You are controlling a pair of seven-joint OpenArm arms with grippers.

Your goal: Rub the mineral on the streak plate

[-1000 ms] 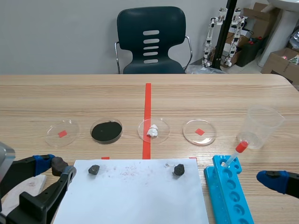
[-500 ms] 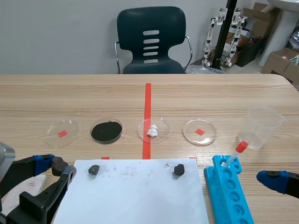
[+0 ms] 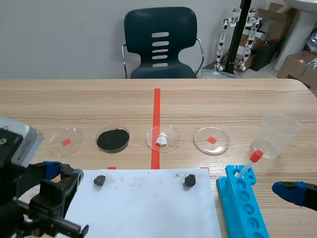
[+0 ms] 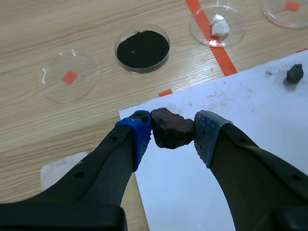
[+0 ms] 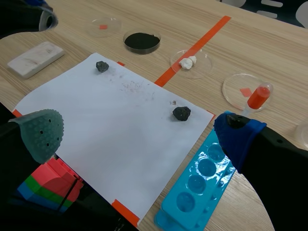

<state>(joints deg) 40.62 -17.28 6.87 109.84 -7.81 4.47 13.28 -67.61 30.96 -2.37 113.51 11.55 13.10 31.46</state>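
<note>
My left gripper is shut on a dark reddish-brown mineral, held by the far left corner of the white paper. In the scene view this gripper is low on the left. The white streak plate lies on the wood left of the paper, with faint marks on it; part of the streak plate shows beside my left finger. My right gripper is open and holds nothing, near the blue rack.
Two small dark minerals rest on the paper. Behind it stand several petri dishes, among them black powder and a white lump. A plastic cup, a blue tube rack and a red-capped dropper are at the right.
My left arm has tilted, its wrist now standing higher at the left, with the mineral still in its grip. The right arm has not moved.
</note>
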